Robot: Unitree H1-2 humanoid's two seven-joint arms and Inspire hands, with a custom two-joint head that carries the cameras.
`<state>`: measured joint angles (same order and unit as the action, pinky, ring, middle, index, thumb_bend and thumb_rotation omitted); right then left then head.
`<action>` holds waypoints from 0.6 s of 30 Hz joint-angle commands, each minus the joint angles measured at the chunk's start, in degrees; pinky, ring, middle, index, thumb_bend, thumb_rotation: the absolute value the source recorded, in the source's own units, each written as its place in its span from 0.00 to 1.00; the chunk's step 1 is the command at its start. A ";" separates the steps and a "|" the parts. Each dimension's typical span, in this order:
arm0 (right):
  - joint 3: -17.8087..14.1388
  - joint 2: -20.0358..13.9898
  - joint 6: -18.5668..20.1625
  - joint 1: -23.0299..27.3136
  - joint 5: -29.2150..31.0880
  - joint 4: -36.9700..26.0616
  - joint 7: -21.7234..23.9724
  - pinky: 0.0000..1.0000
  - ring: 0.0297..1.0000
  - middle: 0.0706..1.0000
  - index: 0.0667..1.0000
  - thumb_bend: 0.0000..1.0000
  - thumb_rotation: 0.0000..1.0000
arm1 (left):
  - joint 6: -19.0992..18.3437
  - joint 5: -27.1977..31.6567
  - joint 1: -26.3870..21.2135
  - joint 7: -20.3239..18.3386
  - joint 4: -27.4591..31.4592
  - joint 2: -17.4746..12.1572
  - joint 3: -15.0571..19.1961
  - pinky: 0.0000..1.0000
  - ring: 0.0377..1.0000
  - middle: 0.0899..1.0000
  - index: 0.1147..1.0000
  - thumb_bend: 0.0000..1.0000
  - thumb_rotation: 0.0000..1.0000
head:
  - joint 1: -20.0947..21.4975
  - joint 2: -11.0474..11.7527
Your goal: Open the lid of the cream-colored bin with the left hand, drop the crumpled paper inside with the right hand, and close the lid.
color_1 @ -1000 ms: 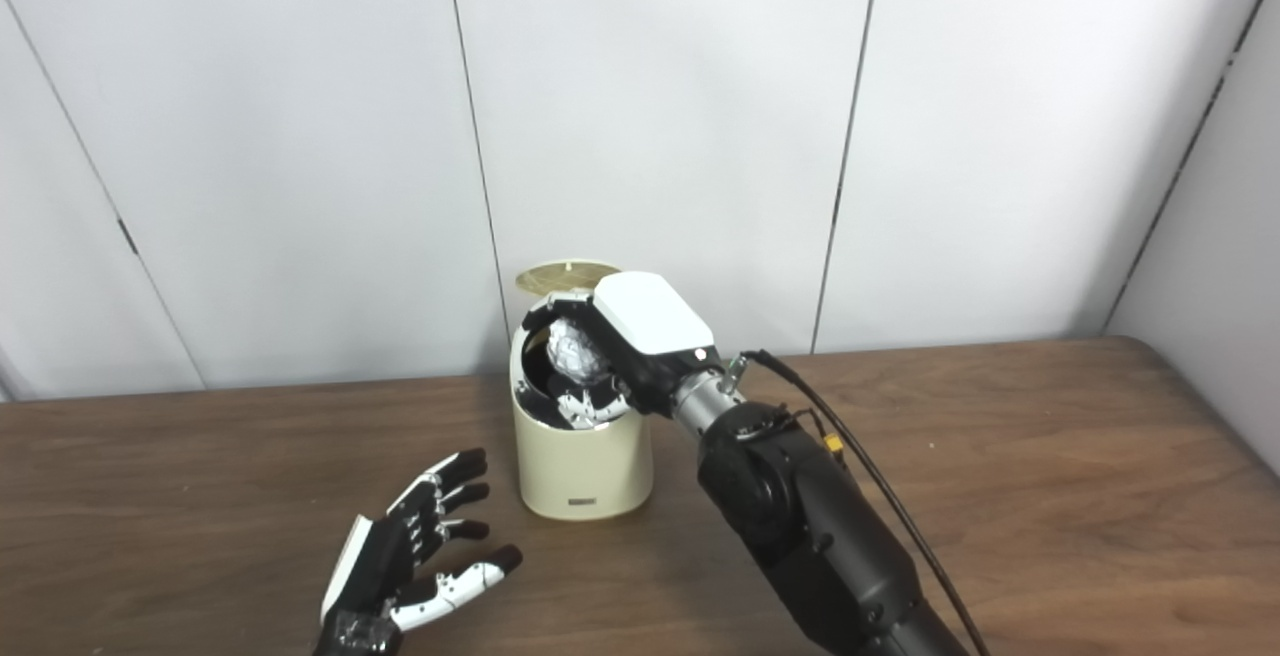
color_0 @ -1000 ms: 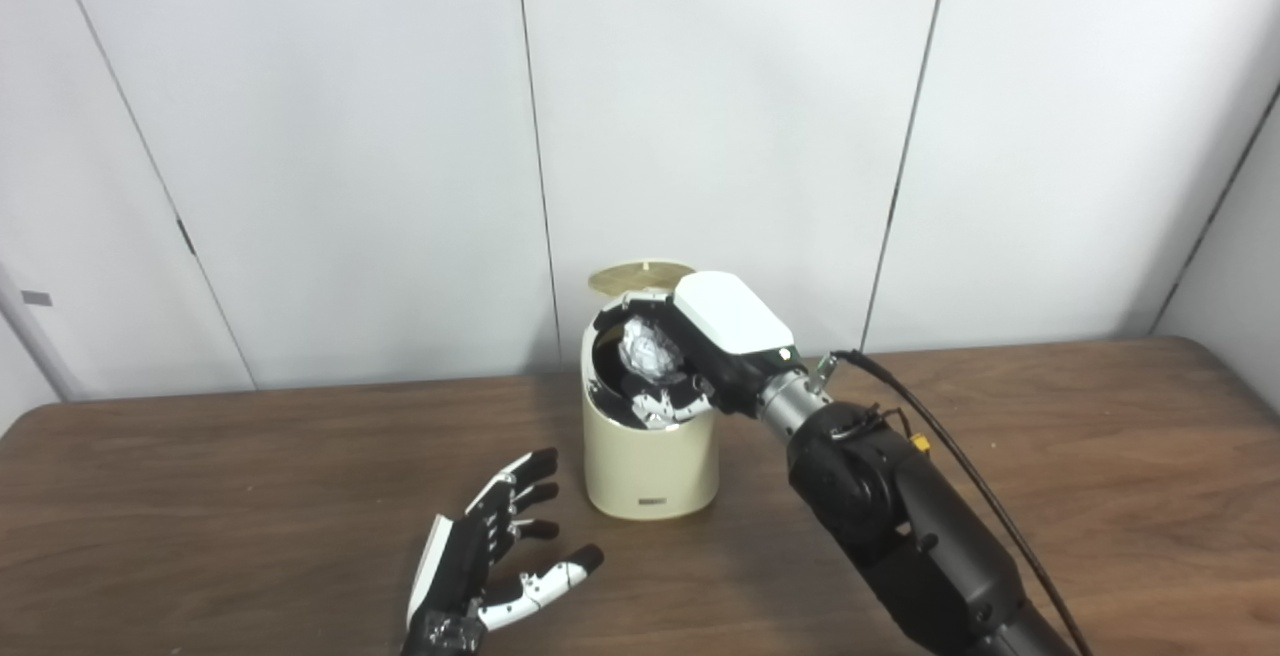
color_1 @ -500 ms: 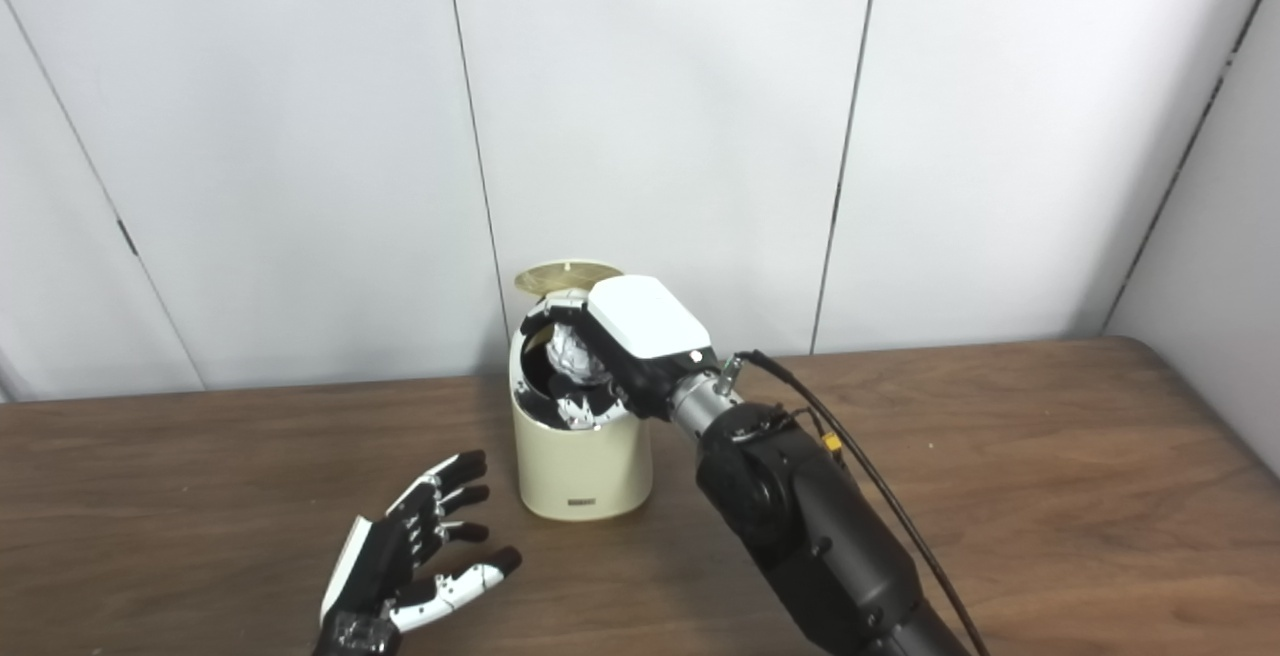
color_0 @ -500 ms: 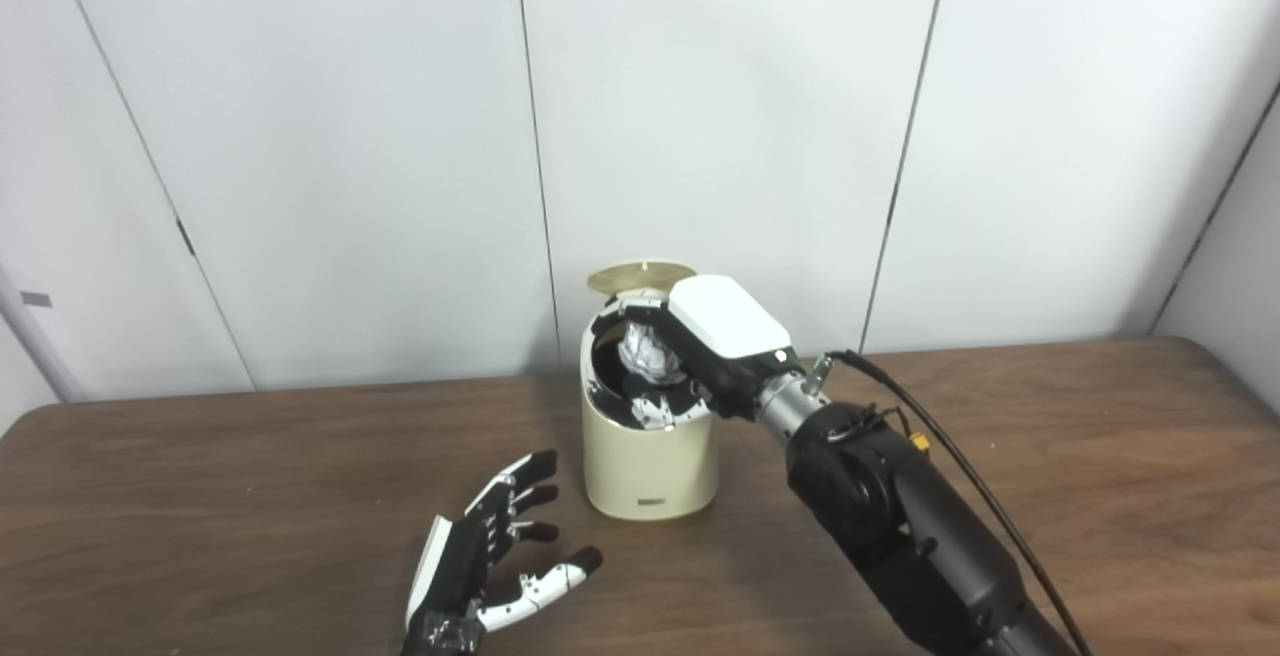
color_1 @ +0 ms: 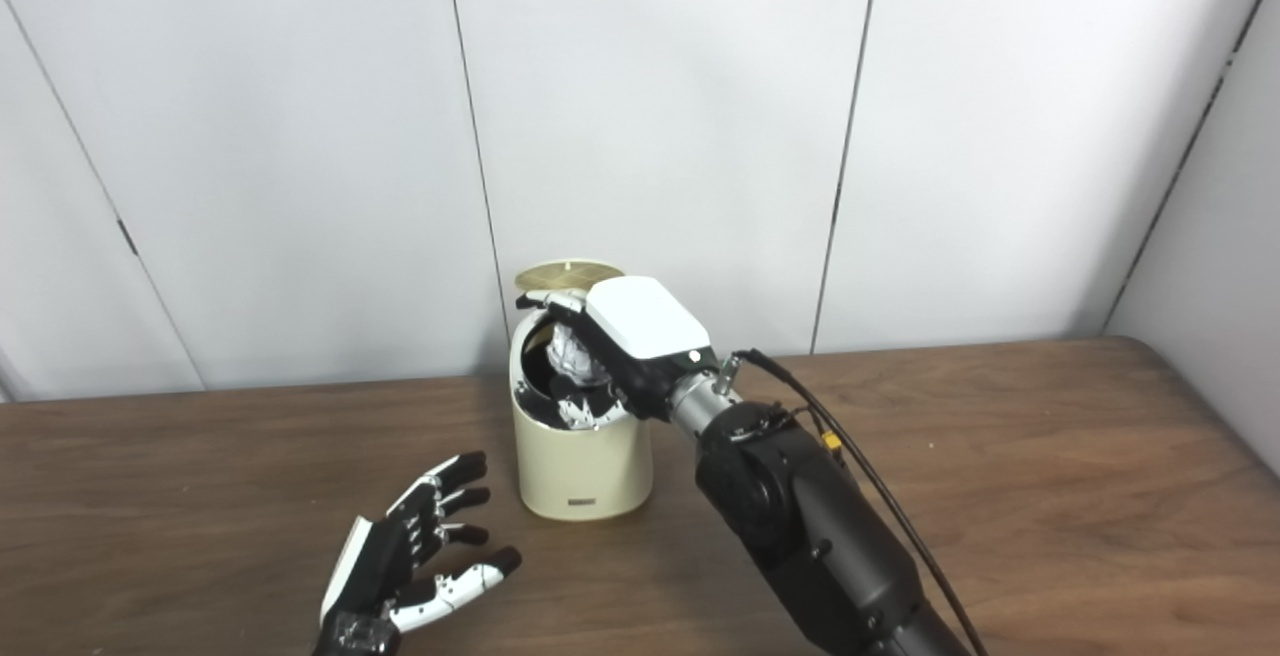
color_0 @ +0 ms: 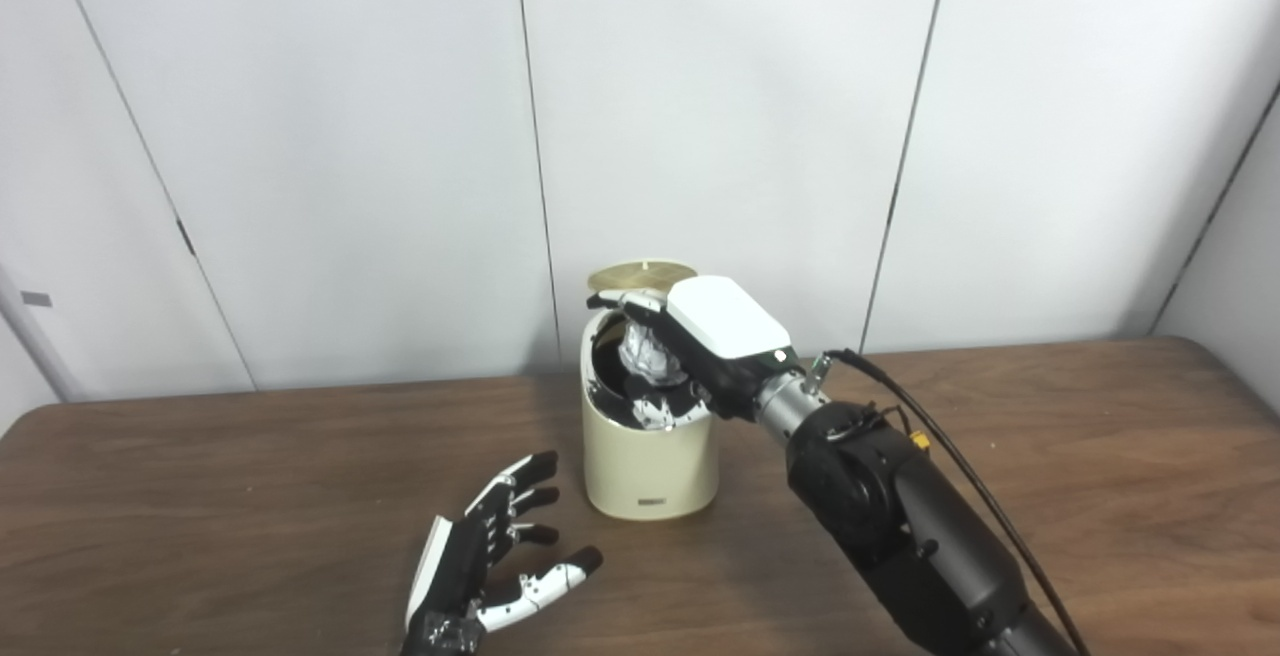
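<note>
head pair – side by side, looking down | facing wall – both share table [color_0: 250, 496] and bin [color_1: 580, 456]

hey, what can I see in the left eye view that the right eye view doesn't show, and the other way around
Only the left eye view: a small grey tag on the wall at the far left edge.

Only the right eye view: more side wall and table beyond the right corner.

Both: the cream-colored bin with its lid raised, the right hand over the opening, opening around the crumpled paper, and the left hand open, palm up, in front of the bin.
</note>
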<state>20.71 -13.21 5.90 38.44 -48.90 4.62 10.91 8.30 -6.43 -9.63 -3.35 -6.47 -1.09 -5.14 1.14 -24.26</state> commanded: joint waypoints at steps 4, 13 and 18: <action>-0.50 -1.52 0.93 1.17 -1.21 -0.47 -0.04 0.65 0.85 0.96 0.85 0.88 0.10 | 2.39 0.40 -2.07 0.07 0.19 -0.21 0.05 0.66 0.80 0.85 0.86 0.74 0.13 | 0.10 -0.05; -0.65 -1.42 0.77 0.78 -1.06 -1.74 -0.11 0.65 0.84 0.95 0.85 0.86 0.10 | 2.33 0.13 -2.09 0.27 0.12 -0.22 0.05 0.65 0.80 0.85 0.86 0.75 0.14 | 0.06 -0.04; -0.51 -2.15 1.92 1.59 -1.20 -3.63 3.43 0.70 0.91 0.98 0.89 0.87 0.15 | 2.65 0.75 -2.14 -0.33 -0.17 -0.41 -0.03 0.67 0.81 0.85 0.86 0.74 0.13 | 0.01 -0.16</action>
<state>20.78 -14.06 6.57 37.96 -49.42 2.32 13.45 8.41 -6.17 -9.84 -3.50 -6.72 -1.23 -5.14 1.14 -24.26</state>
